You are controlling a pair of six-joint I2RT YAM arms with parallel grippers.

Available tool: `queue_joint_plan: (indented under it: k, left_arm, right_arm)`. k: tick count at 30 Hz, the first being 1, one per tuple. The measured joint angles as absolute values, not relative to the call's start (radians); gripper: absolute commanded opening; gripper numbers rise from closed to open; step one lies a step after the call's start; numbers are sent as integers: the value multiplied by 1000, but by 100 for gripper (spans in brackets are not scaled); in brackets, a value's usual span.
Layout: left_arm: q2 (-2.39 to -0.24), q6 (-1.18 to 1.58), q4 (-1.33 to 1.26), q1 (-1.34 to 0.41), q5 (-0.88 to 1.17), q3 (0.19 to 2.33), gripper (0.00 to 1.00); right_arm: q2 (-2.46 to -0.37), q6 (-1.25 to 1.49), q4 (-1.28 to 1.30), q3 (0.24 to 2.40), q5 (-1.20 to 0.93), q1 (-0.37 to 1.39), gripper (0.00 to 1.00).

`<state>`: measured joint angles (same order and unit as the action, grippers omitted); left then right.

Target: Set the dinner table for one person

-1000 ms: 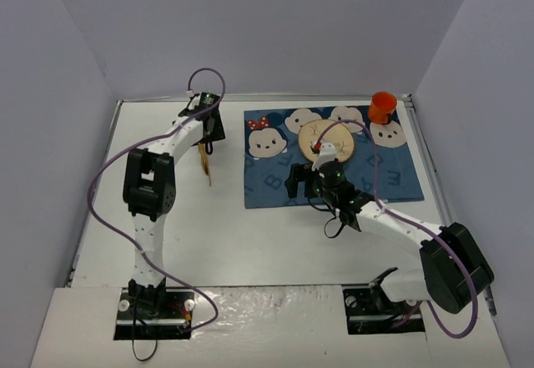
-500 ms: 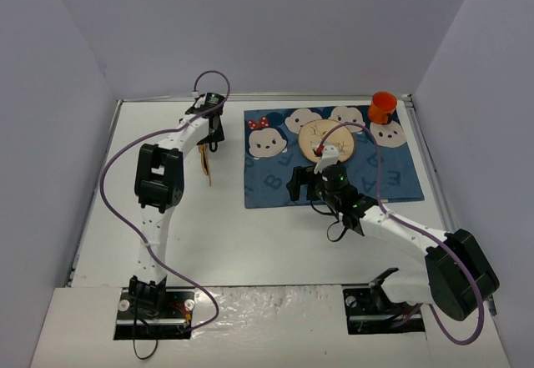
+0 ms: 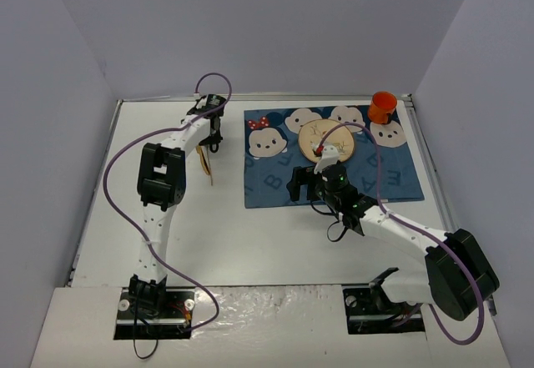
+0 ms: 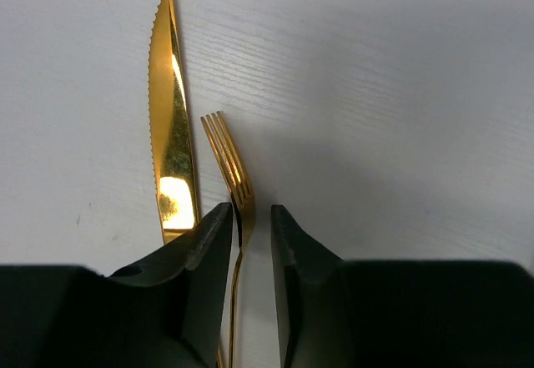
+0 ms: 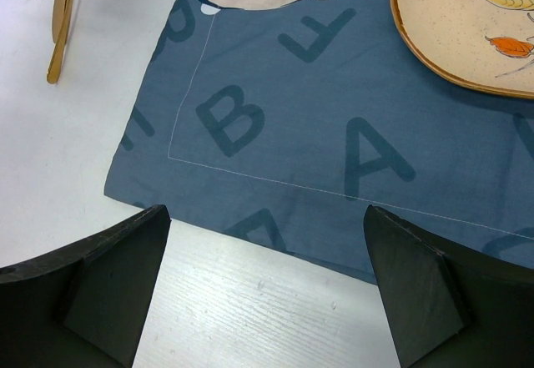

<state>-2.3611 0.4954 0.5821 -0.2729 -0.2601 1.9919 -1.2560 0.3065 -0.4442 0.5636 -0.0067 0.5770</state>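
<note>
the left gripper (image 4: 250, 243) is down over the gold fork (image 4: 225, 147), its jaws drawn in to a narrow slot around the fork's neck. the neck lies against one finger with a sliver of gap on the other side, so nothing is pinched yet. a gold knife (image 4: 171, 118) with a serrated edge lies just beside the fork, roughly parallel, both flat on the dinner table (image 3: 217, 234).

the right gripper (image 5: 265, 214) hangs spread wide and empty above the near left corner of the blue mat (image 5: 334, 118).

the step in hand looks like picking up the fork. the next move calls for closing fully on the neck without nudging the knife, then lifting and carrying it toward the plate (image 5: 450, 34) on the mat.

the dinner table is white, flat and faintly grained, with a thin metal rim. it spreads under both arms, with the mat on its far right part and an orange cup (image 3: 383, 105) at the mat's far corner.
</note>
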Motion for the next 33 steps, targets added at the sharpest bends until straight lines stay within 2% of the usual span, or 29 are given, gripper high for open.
queue_joint_plan:
  k: [5,14,26,33]
  left_arm:
    - [-2361,482,587,-274,-264,1992,0]
    - [-2354,461,655,-320,-323,1992,0]
    - [-2283,513,824,-580,-469,2050,0]
    - [-2284,596,947,-621,-543,2091,0]
  right_arm:
    - [-1256,306,-444,564,-12,577,98]
    - [-1218,306,-433,558,-15,577,98]
    - [-1027,302,-353,512,33,578,98]
    - [-947,303,-302,489,55,578,98]
